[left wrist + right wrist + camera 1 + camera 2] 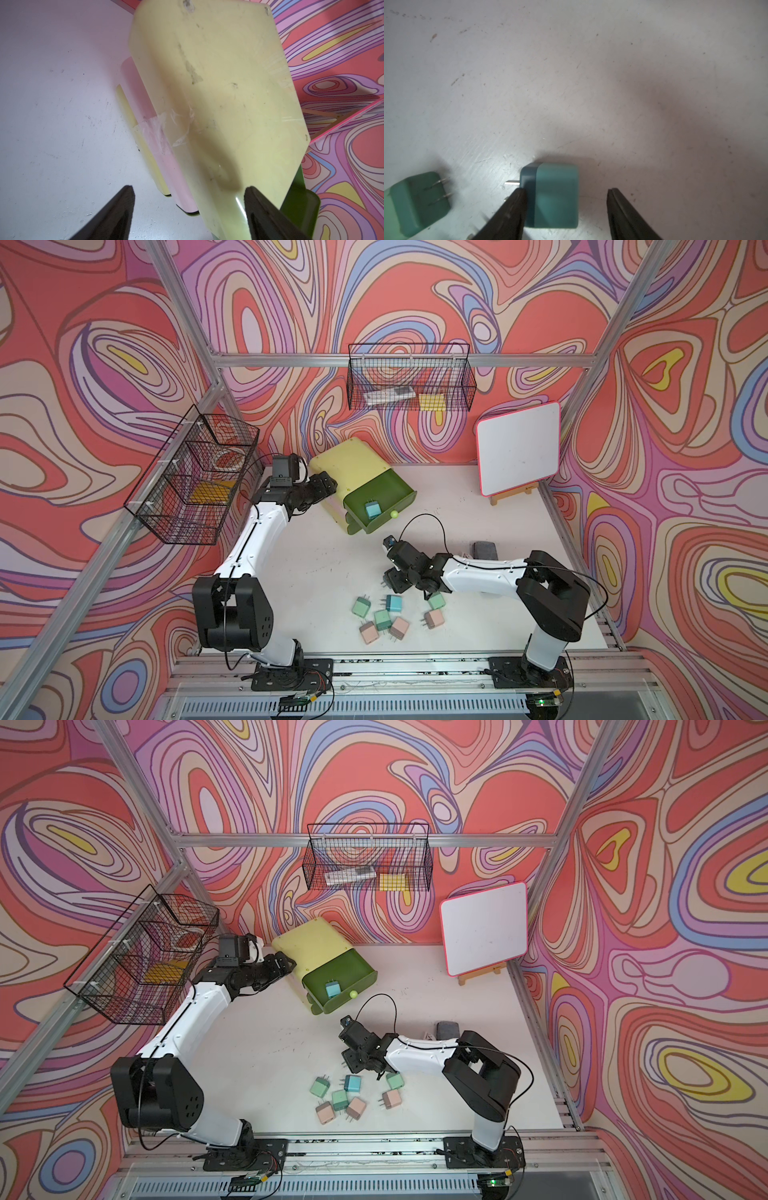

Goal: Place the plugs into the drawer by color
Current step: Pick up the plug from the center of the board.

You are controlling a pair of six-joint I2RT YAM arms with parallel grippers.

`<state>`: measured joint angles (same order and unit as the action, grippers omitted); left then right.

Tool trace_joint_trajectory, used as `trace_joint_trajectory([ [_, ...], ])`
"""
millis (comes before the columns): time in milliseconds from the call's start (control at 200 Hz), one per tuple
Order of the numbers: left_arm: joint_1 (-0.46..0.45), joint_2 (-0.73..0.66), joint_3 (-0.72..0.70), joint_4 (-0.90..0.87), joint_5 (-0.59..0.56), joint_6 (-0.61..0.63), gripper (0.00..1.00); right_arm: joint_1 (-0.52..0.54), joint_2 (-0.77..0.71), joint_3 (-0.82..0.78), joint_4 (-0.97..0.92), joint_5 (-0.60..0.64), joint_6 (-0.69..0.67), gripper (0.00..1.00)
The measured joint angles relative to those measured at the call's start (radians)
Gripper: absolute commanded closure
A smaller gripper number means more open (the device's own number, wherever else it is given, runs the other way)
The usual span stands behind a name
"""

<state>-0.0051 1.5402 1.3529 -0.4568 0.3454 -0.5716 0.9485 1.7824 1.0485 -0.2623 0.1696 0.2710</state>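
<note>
My right gripper hangs low over the scuffed white tabletop with its jaws spread wide, holding nothing. Between them lies the plug I am after, a small blue rounded-cube plastic adapter. It rests flat on the table with its metal prongs pointing sideways.

What matters is that the prong axis runs along my closing line, from one finger to the other, not across it. One finger touches the darker prong-end face, and a prong sticks out just past it. The other finger stands clear of the plug's back face, with bare table between. I judge that closing from here would pinch prong face against back, and the pad may catch a prong and skew the cube. Turning the wrist to take the smooth side faces looks safer. A mint green plug of the same shape lies near on the prong side, apart from mine.

In both top views my gripper body hides this plug. The pulled-out olive-green drawer of the pale yellow-green plastic cabinet lies beyond a stretch of bare table, and one blue plug rests inside it. My left gripper is at the cabinet with its jaws open. One finger is against the shell, and as far as I can tell it is not clamped. It is well apart from the plug, so my right arm is the nearer one.
</note>
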Motion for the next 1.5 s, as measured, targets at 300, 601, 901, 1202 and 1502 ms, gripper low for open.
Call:
trace_joint_trajectory([
  [300, 0.000, 0.000, 0.000, 0.000, 0.000, 0.000, 0.18, -0.016, -0.067, -0.036, 0.017, -0.090, -0.039, 0.34],
  [601, 0.000, 0.000, 0.000, 0.000, 0.005, 0.000, 0.18, -0.016, -0.069, -0.101, 0.045, -0.183, -0.006, 0.33],
  [901, 0.000, 0.000, 0.000, 0.000, 0.008, 0.000, 0.18, 0.020, -0.066, -0.120, 0.094, -0.242, 0.042, 0.34],
  [1202, 0.000, -0.002, 0.000, 0.000, 0.012, -0.001, 0.18, 0.074, -0.052, -0.066, 0.093, -0.234, 0.009, 0.39],
  [1502, 0.000, -0.002, 0.000, 0.000, 0.018, -0.001, 0.17, 0.073, -0.002, 0.068, -0.018, -0.087, -0.114, 0.33],
])
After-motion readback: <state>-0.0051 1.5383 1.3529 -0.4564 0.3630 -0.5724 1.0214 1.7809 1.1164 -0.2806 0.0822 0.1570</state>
